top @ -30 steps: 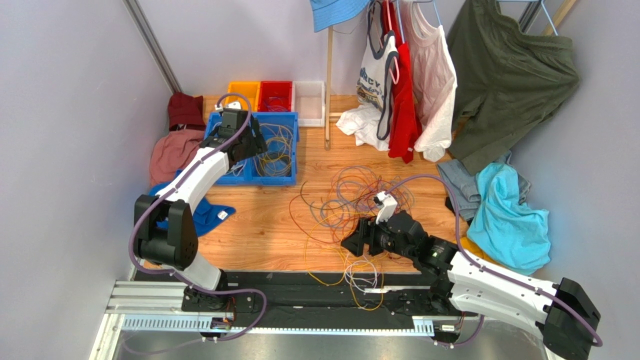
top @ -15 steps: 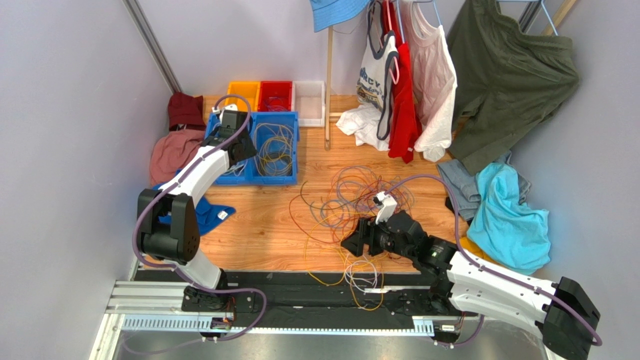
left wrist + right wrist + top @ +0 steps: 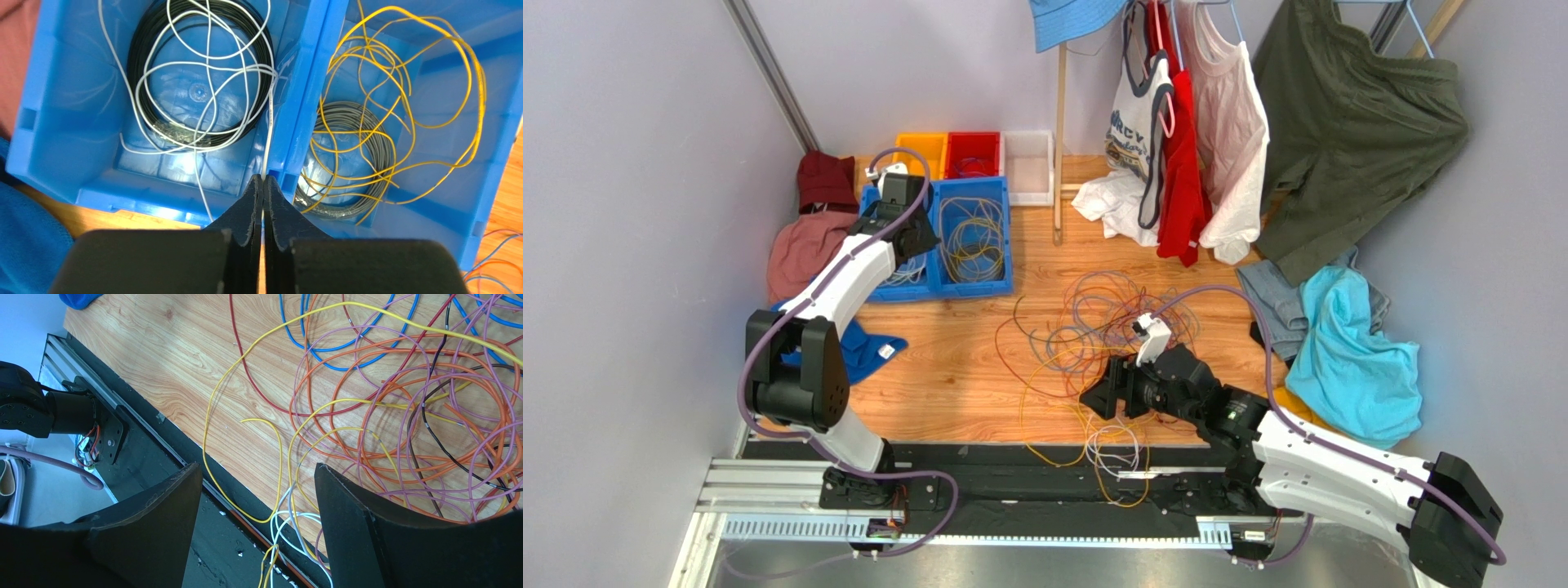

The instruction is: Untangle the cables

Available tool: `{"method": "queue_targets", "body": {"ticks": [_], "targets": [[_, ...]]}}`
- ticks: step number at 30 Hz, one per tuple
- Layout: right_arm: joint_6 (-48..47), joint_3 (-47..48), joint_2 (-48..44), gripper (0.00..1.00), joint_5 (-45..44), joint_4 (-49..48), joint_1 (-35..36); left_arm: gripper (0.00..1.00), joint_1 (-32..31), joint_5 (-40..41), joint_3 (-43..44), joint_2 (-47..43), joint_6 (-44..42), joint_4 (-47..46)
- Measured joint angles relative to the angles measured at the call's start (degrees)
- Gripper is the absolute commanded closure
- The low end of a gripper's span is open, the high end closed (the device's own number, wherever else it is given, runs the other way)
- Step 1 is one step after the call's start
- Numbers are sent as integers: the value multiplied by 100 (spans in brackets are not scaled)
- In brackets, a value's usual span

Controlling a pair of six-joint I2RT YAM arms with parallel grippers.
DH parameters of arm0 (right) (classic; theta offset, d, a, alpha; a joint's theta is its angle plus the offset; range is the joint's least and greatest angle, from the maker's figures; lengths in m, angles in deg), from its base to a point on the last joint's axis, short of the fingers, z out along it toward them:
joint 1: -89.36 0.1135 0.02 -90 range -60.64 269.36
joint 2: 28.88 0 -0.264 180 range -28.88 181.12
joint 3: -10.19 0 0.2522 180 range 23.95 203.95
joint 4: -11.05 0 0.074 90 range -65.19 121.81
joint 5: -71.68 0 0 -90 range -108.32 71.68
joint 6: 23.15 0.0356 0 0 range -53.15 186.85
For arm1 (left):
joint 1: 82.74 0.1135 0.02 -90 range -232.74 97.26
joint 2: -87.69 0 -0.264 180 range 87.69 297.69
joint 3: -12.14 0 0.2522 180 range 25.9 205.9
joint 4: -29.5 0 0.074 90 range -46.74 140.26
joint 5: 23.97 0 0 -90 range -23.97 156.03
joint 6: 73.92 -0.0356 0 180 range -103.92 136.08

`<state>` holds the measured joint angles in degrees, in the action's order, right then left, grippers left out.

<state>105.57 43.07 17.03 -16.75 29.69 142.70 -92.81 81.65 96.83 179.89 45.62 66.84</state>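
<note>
The cables [image 3: 1100,325] lie in a loose tangle of orange, purple, yellow, red and blue strands mid-table, also seen in the right wrist view [image 3: 430,416]. My right gripper [image 3: 258,468] hangs open over the table's near edge. Yellow and white strands [image 3: 294,527] pass under it untouched. My left gripper [image 3: 264,179] is over the divider of two blue bins [image 3: 307,92], jaws shut on a thin white cable [image 3: 270,122] running straight up from the tips into the left bin. That bin holds a black coil [image 3: 147,61]. The right bin holds yellow cable [image 3: 430,92] and a grey coil [image 3: 368,122].
Orange, red and white bins [image 3: 974,153] stand behind the blue ones. Clothes lie at the left [image 3: 811,245] and right [image 3: 1357,355]. More clothes hang from a rack [image 3: 1185,110] at the back. A black rail [image 3: 153,459] runs along the near edge.
My left gripper has barely moved, and its jaws have gone from open to shut. The right arm has not moved.
</note>
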Motion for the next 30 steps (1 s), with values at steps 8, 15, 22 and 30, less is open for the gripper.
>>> {"method": "queue_targets", "body": {"ticks": [8,15,22,30], "targets": [[0,-2,-4,29,0,2,0,100,190,120,627,4,-162,258],[-26,-2,-39,29,-22,46,0,6,765,131,1198,424,-354,413],[-61,-2,-15,29,-50,46,0,1,846,-74,1270,682,-295,726],[-140,136,-17,28,-225,334,0,1,295,-98,1270,-466,-190,728]]}}
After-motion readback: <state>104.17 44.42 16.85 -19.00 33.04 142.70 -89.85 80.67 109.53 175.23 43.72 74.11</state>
